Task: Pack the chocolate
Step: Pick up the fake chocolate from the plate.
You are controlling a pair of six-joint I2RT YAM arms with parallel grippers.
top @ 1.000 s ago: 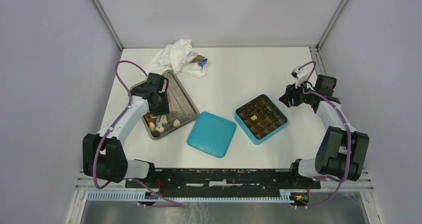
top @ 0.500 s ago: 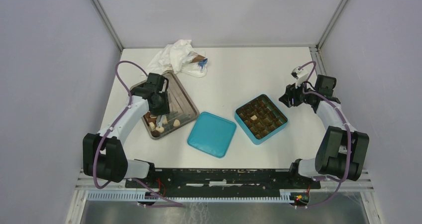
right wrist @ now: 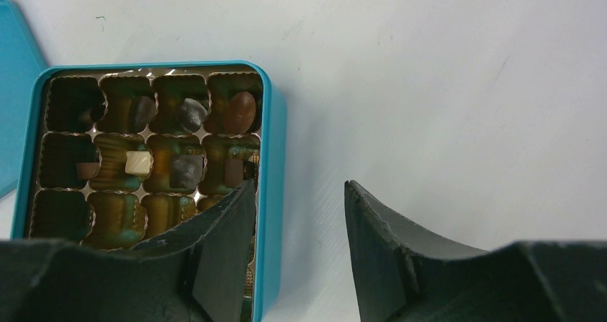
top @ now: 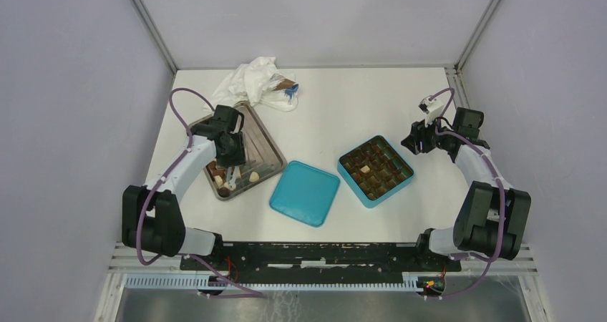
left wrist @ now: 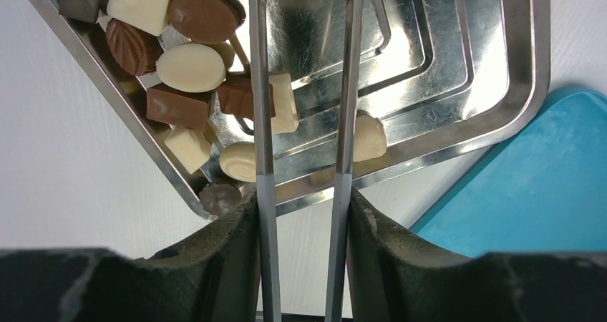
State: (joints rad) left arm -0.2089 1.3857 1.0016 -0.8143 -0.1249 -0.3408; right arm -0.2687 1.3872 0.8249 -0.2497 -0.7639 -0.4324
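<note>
Chocolate (left wrist: 191, 67) in dark, mid-brown and cream pieces is heaped in the near corner of a steel tray (left wrist: 465, 86) (top: 266, 149). My left gripper (left wrist: 302, 197) (top: 230, 156) is over that tray, shut on metal tongs (left wrist: 261, 122). The tongs' two arms stand apart over the tray floor with no piece between them, and their tips are out of view. The teal box (right wrist: 275, 157) (top: 358, 193) lies open, with a few chocolate pieces (right wrist: 242, 111) in its gold cells. My right gripper (right wrist: 299, 184) (top: 411, 140) hovers open at the box's right edge, holding nothing.
The teal lid (top: 305, 192) (left wrist: 544, 186) lies flat between tray and box. A crumpled white bag (top: 252, 81) with a wrapper sits at the back, just beyond the tray. The grey enclosure walls stand close on both sides.
My left arm has shifted a little over the tray with the tongs. The right arm and the box have not moved.
</note>
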